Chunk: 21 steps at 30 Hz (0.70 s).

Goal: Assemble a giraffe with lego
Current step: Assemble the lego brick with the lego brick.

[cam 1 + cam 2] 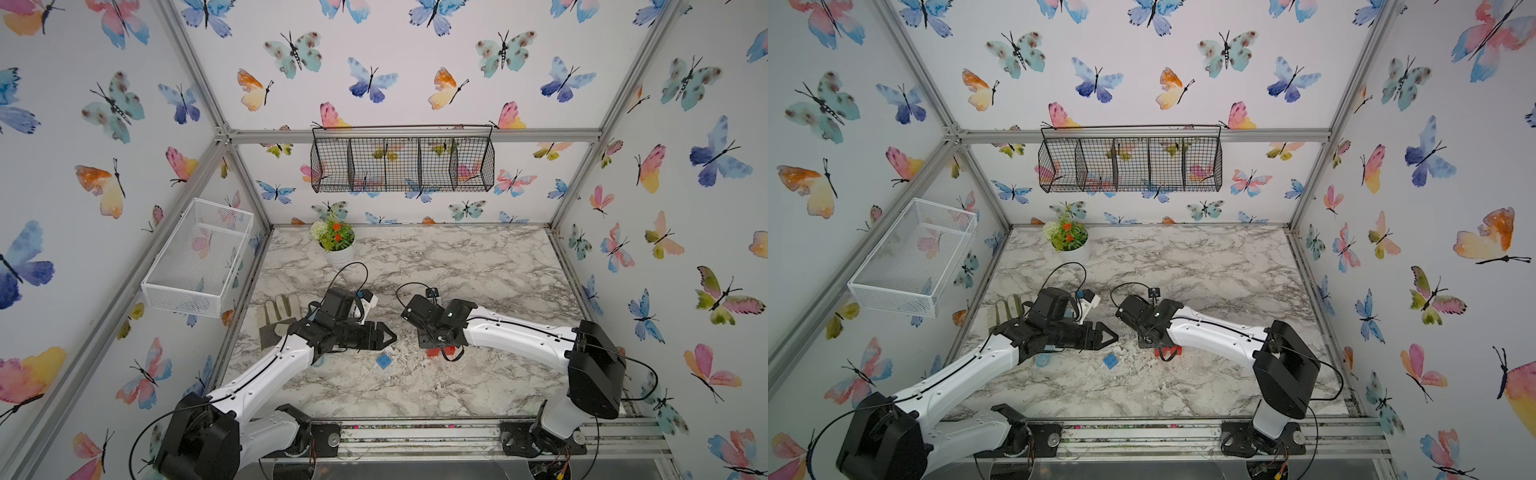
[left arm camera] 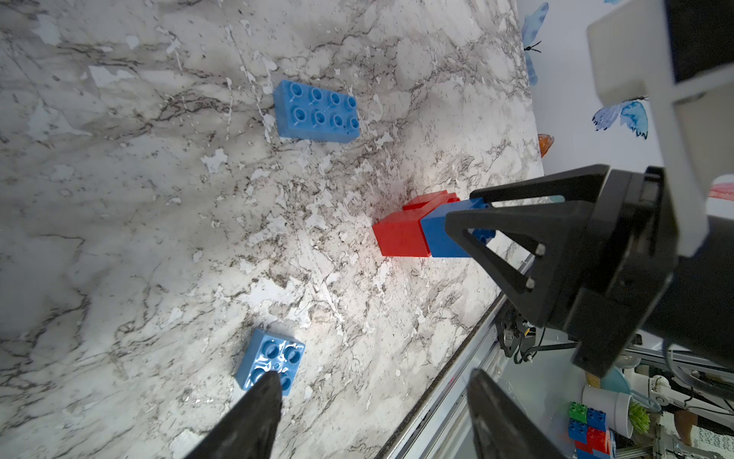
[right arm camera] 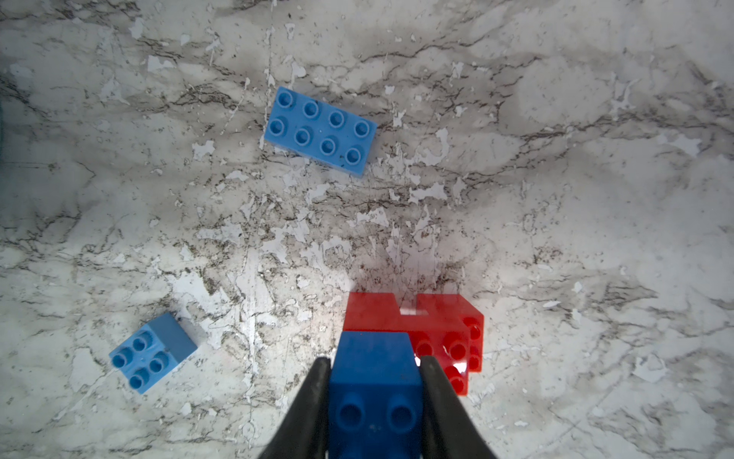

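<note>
Marble tabletop (image 3: 556, 119); right pincer (image 3: 375, 361) tight on blue brick (image 3: 375, 401) atop red bricks (image 3: 437, 322); left pincer (image 2: 375, 374) parted, empty.

Marble table (image 3: 556, 159): blue oblong brick (image 3: 321, 130), blue square brick (image 3: 153, 351), red bricks (image 3: 437, 322), glove (image 1: 278, 316)

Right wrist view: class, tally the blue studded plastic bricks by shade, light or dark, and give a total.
Light blue: 2, the oblong eight-stud brick and the square four-stud brick.
Dark blue: 1, the dark blue brick clamped in the right gripper.
Total: 3

giraffe (image 3: 373, 314): red arch, blue atop | oblong brick (image 3: 321, 131), square brick (image 3: 153, 353): loose (blue)
</note>
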Motion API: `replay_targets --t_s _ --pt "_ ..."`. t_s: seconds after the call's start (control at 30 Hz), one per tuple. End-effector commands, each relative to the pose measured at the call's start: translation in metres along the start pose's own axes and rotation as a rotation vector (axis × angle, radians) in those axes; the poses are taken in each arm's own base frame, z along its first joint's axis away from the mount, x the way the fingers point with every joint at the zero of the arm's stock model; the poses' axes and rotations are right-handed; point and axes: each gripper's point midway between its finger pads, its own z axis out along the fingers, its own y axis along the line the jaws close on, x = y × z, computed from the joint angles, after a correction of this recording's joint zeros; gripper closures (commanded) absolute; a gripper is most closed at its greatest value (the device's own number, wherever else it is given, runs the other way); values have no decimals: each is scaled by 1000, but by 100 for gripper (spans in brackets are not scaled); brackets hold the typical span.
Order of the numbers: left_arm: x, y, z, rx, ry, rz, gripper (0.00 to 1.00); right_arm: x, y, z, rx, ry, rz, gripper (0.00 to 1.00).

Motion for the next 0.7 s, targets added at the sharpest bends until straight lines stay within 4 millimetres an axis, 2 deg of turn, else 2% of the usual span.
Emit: replay_targets --t_s 0.0,0.33,0.67 --pt "2 2 1 -7 4 7 27 14 -7 6 36 43 -14 77" --pt "2 2 2 -11 5 7 27 31 -20 9 42 69 9 77" --pt "2 3 2 -14 6 6 27 56 -24 25 53 123 1 78"
